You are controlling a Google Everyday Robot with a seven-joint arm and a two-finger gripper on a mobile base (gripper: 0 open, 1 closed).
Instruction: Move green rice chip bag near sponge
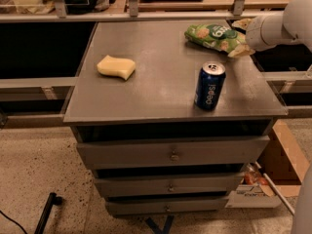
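Note:
The green rice chip bag (210,36) lies flat at the far right of the grey cabinet top (161,89). The pale yellow sponge (116,66) lies on the left half of the top, well apart from the bag. My gripper (241,38) reaches in from the right on its white arm, at the bag's right end. One tan finger shows above the bag's end and one below it, so the gripper is open around that end. The bag rests on the top.
A blue Pepsi can (210,85) stands upright near the front right, just in front of the bag. The cabinet has three drawers (170,152) below. Rails and dark shelves flank both sides. A cardboard box (278,165) sits on the floor at the right.

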